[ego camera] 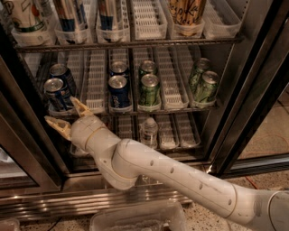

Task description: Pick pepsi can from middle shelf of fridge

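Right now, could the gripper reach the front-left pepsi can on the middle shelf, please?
Probably yes: the gripper, fingers open, sits just below the pepsi can, and nothing stands between them.

We read no whole word anywhere, pale markings on the pepsi can [57,94] at the left front edge of the middle shelf [171,109] we cannot make out, dark script on a tan bottle [186,10] above likewise unreadable, gripper [62,112] with fingers spread just under that can

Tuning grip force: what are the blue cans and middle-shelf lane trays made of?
Front-left pepsi can: likely thin aluminium, with glossy blue print and a bare silver lid. Middle-shelf lane trays: probably white plastic, matte, slotted. The open claw sits just below that can.
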Motion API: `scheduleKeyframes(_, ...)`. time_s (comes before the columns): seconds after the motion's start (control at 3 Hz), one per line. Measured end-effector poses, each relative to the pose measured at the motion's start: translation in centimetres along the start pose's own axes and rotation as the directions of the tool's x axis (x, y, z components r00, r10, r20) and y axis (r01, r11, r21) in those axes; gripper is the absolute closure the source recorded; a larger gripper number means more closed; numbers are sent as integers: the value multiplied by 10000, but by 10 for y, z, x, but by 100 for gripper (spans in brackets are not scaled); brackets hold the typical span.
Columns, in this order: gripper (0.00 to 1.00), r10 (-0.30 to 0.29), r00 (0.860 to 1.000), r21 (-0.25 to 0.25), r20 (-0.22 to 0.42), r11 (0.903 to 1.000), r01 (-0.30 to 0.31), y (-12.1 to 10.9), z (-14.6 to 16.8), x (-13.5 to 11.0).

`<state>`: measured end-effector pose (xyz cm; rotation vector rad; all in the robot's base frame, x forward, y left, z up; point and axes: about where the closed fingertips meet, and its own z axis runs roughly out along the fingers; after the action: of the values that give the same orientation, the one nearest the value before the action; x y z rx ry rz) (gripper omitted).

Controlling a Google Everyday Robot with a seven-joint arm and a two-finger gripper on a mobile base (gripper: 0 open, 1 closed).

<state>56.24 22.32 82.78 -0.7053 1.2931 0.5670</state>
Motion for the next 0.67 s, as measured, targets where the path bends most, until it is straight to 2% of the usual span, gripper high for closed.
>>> scheduleKeyframes(0.67, 35, -246, 9996, 218, 141, 9995, 243, -19, 15, -4)
